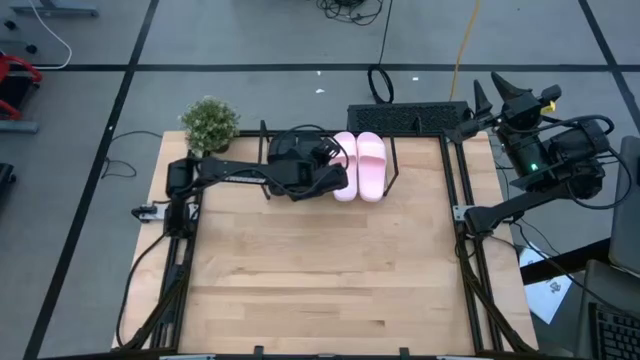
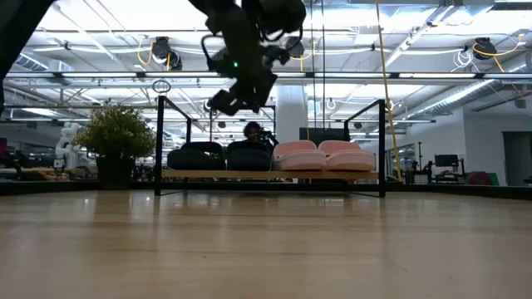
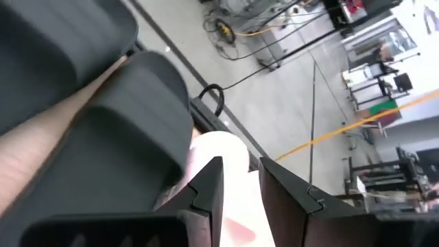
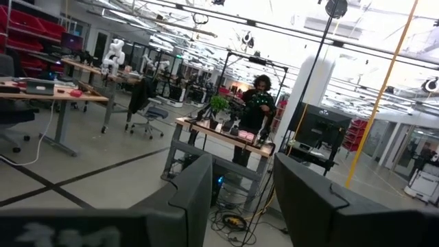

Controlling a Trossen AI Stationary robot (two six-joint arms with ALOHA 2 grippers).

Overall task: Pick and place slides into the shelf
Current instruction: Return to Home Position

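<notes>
no readable text, labels or signs

Shelf (image 2: 383,133) board filled end to end: two black slides (image 2: 195,155), two pink slides (image 2: 301,154), side by side, no free slot between. Upright rods at both shelf ends, top rail across; way in from front or from above. Left gripper (image 3: 241,165) hangs over black slides, air gap beneath. Plant (image 1: 210,122) just beside shelf's left end, blocks that side. Tabletop (image 1: 320,270) before shelf: broad passage. Right gripper (image 1: 490,88) beyond table's far right corner, off tabletop.
</notes>
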